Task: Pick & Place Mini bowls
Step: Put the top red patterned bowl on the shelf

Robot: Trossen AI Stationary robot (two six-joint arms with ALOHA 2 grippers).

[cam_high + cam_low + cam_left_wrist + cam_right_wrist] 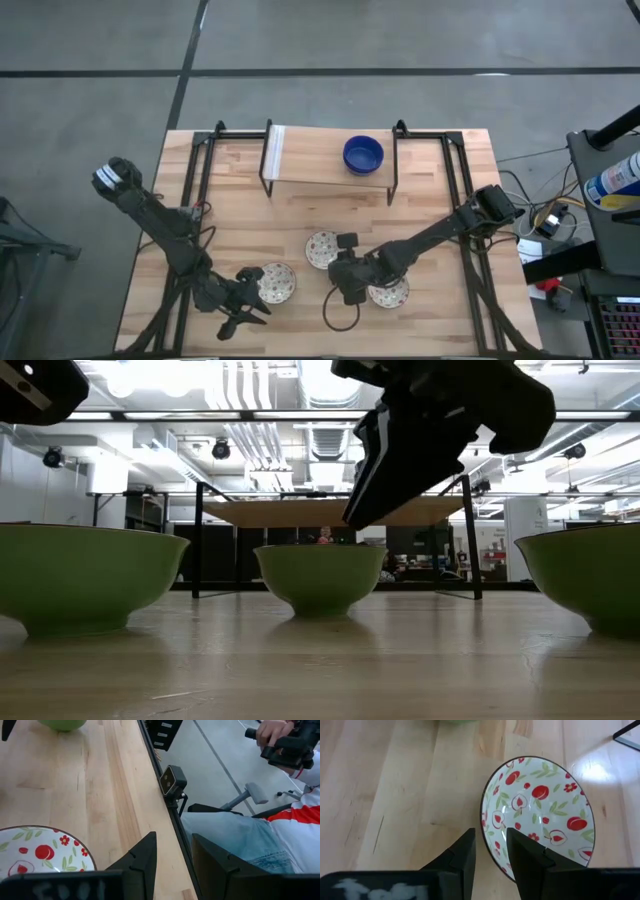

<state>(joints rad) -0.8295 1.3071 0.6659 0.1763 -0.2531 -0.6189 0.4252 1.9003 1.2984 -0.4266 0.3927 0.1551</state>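
Three mini bowls, white inside with red fruit and green leaves and green outside, stand on their bases on the table: one (275, 283), one (322, 249) and one (388, 291). A single blue mini bowl (363, 155) sits on the raised shelf at the far side. My right gripper (490, 831) is open and hovers at the left rim of a patterned bowl (540, 815), with one finger over the inside and one outside. My left gripper (173, 836) is open near the table's near edge, beside a patterned bowl (40, 852).
A black-framed wooden shelf (320, 165) stands over the middle of the table's far part. A small camera (172, 780) is mounted at the near edge, and a seated person (260, 835) is beyond it. Bare wood lies on the table's left and right sides.
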